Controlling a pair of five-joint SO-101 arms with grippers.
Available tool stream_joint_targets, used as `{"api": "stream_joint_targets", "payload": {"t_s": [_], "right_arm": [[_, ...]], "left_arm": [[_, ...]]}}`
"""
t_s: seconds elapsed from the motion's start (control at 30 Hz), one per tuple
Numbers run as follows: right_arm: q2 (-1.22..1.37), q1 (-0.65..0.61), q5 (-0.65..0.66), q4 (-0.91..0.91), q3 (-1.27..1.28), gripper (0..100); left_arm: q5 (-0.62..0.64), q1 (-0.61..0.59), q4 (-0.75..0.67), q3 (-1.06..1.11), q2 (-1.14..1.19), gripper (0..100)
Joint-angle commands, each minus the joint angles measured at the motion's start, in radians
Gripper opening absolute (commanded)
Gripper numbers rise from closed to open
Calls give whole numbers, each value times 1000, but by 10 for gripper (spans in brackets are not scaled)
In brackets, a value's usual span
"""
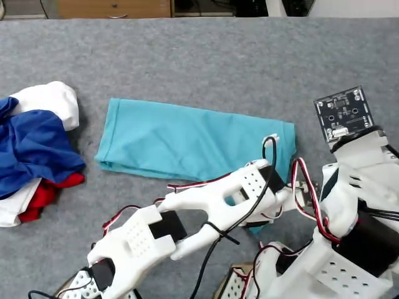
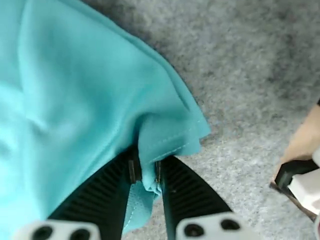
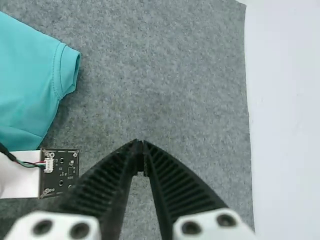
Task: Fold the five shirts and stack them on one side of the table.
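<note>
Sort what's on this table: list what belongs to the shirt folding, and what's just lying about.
Belongs to the job:
teal shirt, partly folded
shirt heap, blue, white and red
left gripper, fingers shut on the teal shirt's edge
right gripper, shut, empty

Lying about:
grey mat
wooden drawers behind the table

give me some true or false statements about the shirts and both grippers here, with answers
1. The left gripper is shut on an edge of the teal shirt. True.
2. The right gripper holds a red shirt. False: it is shut on nothing, over the bare grey mat.
3. The teal shirt lies apart from the pile of other shirts. True.
4. The blue shirt is spread out flat by itself. False: it lies crumpled in the pile with white and red cloth.
</note>
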Motion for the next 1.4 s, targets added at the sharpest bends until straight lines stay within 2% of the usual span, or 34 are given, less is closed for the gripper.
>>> {"api": "stream_joint_targets", "payload": {"t_s": [0.0,0.3,1.37], "right_arm": [[-7,-5,-9,-23,1,2],[-7,-5,-9,-23,7,2],[-7,-12,-11,-15,8,2]], "left_arm": [[3,-25,48,-75,-10,19],[-3,-124,138,-354,2,18],[-61,-216,37,-361,4,22]]}}
